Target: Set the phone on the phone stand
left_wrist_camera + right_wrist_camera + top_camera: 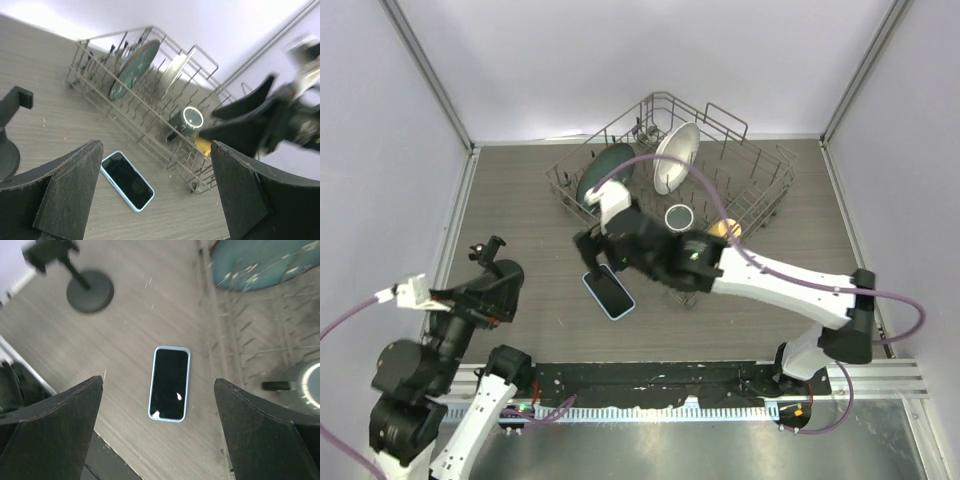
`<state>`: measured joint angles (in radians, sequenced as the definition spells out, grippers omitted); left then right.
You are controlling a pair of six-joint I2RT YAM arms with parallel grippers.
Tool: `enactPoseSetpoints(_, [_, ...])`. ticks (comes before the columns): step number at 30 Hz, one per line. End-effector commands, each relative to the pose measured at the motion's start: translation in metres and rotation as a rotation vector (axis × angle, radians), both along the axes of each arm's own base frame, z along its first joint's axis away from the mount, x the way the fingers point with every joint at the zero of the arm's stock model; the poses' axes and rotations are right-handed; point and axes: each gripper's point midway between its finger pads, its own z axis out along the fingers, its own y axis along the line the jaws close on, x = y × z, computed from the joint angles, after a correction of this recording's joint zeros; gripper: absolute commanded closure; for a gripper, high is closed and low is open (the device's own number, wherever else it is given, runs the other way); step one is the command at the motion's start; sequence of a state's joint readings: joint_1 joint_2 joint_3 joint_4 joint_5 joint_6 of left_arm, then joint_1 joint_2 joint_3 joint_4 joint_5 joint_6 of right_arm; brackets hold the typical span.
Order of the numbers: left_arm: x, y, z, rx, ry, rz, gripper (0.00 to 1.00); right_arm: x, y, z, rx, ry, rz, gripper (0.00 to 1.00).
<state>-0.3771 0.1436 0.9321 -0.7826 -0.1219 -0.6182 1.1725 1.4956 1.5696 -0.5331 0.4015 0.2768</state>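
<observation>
Blue-cased phone [170,384] lies flat under right gripper [157,386], long axis running between its spread jaws; left gripper [155,150] farther, likewise spread.

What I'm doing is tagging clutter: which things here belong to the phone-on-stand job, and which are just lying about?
Job in hand:
phone
phone stand
right gripper, open above the phone

Just lying about:
wire dish rack
dark green plate
white dish
dark mug
yellow item, too hidden to name
</observation>
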Motion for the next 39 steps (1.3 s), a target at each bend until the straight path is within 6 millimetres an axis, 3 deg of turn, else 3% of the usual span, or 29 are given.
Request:
enactPoseSetpoints(1, [-0.024, 0.032, 0.018, -0.05, -0.114, 0.117, 0.09, -0.024, 0.021, -0.017, -0.085, -0.038, 0.046, 0.01])
enactPoseSetpoints(2, [-0.027, 0.045, 0.019, -0.058, -0.12, 0.182, 0.09, -0.034, 0.03, -0.035, -0.127, -0.026, 0.073, 0.01])
enactPoseSetpoints(5, [-0.038, 0.062, 0.015, -0.067, -0.129, 0.247, 0.11, -0.052, 0.044, -0.066, -0.196, 0.002, 0.125, 0.01])
enactPoseSetpoints(10, [-0.035, 0.058, 0.011, -0.066, -0.112, 0.236, 0.12, -0.076, 0.062, -0.117, -0.268, 0.1, 0.176, 0.02])
enactPoseSetpoints(15, [-0.023, 0.046, 0.0, -0.032, -0.031, 0.201, 0.12, -0.078, 0.065, -0.178, -0.38, 0.179, 0.138, 0.01])
enactPoseSetpoints(18, [-0.015, 0.04, -0.004, -0.017, 0.007, 0.186, 0.12, -0.071, 0.063, -0.198, -0.389, 0.253, 0.125, 0.01])
enactPoseSetpoints(19, [-0.014, 0.038, -0.006, -0.014, 0.023, 0.179, 0.12, -0.056, 0.059, -0.207, -0.381, 0.289, 0.093, 0.01])
enactPoseSetpoints(20, [-0.01, 0.036, -0.009, -0.006, 0.047, 0.177, 0.11, -0.053, 0.054, -0.215, -0.383, 0.315, 0.079, 0.01])
enactPoseSetpoints(26, [-0.004, 0.026, -0.017, 0.016, 0.101, 0.137, 0.11, -0.031, 0.041, -0.246, -0.427, 0.371, 0.074, 0.01])
enactPoseSetpoints(39, [-0.001, 0.019, -0.014, 0.019, 0.091, 0.104, 0.09, -0.017, 0.024, -0.275, -0.454, 0.455, 0.125, 0.01])
